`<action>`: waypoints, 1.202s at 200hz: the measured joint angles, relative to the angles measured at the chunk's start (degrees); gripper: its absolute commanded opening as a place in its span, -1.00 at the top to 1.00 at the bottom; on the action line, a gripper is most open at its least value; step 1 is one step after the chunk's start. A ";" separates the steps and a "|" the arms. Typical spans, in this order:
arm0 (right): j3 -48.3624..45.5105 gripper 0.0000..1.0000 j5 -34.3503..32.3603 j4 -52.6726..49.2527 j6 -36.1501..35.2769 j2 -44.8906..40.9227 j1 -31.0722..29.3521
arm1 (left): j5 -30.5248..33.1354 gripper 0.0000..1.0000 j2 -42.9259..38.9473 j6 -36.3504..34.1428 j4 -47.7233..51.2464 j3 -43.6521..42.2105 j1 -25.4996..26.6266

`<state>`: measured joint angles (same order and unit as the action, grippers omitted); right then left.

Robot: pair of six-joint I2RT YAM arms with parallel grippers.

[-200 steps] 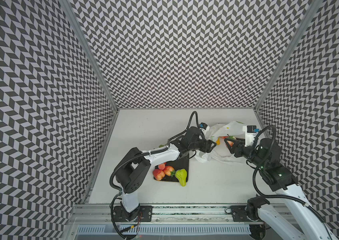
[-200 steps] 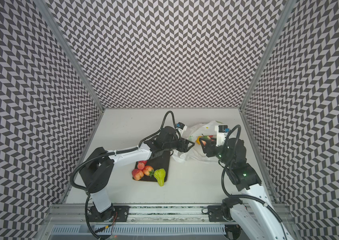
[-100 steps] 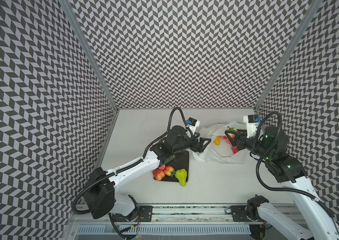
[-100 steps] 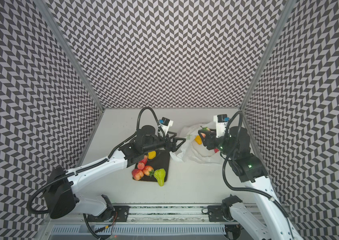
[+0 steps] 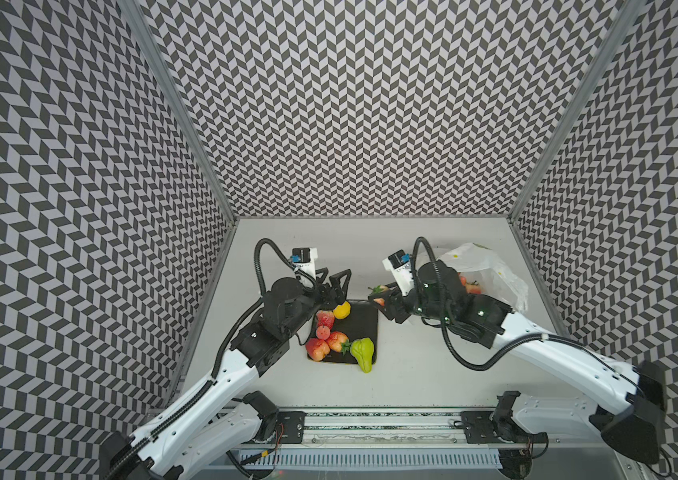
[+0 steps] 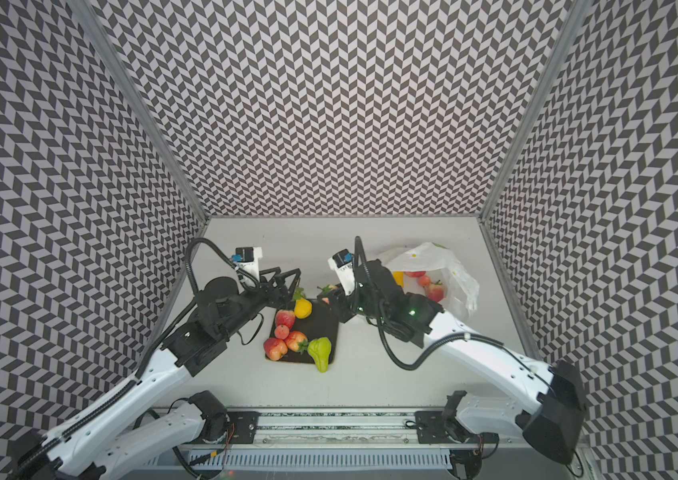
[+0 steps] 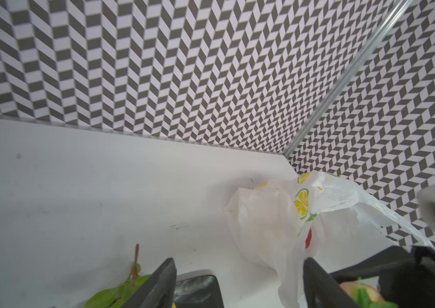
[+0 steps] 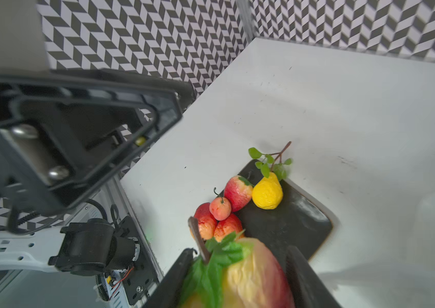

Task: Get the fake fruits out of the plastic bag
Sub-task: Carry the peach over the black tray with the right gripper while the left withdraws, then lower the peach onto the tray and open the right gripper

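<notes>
Now, on the table [image 5: 433, 374], the plastic bag [image 5: 491, 270] is lying far right, holding red fruits [image 6: 433, 293].
Just beside the dark plate [image 5: 364, 322], right jaws are pinching a red-yellow peach [image 8: 253, 272]; left jaws are hanging spread near the lemon [image 5: 342, 310] lying on that plate.

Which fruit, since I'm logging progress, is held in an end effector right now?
The red-yellow fruit with green leaves, clamped in the right end effector; the other fruits lie on the dark plate or inside the bag.

Cut off by the frame edge: peach [image 8: 253, 277] in right gripper [image 8: 239, 269]. Partly hidden behind right arm [image 5: 437, 291] in both top views: bag [image 5: 491, 266] [image 6: 445, 262].
</notes>
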<state>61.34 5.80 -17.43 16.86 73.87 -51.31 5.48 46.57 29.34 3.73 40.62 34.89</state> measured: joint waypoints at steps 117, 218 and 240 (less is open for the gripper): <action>-1.92 0.04 -15.08 14.51 18.43 23.67 -0.96 | 4.15 -0.44 -6.86 4.22 5.18 -4.98 -3.23; 1.97 0.02 -19.69 17.97 24.87 32.30 -0.63 | 4.22 -0.42 -6.82 4.68 5.46 -5.40 -3.43; 2.29 -0.03 -19.85 18.32 25.31 33.51 -0.42 | 4.20 -0.42 -6.82 4.68 5.46 -5.40 -3.43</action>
<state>63.64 -14.04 0.89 42.17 107.37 -51.72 9.67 39.75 34.02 9.19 35.22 31.46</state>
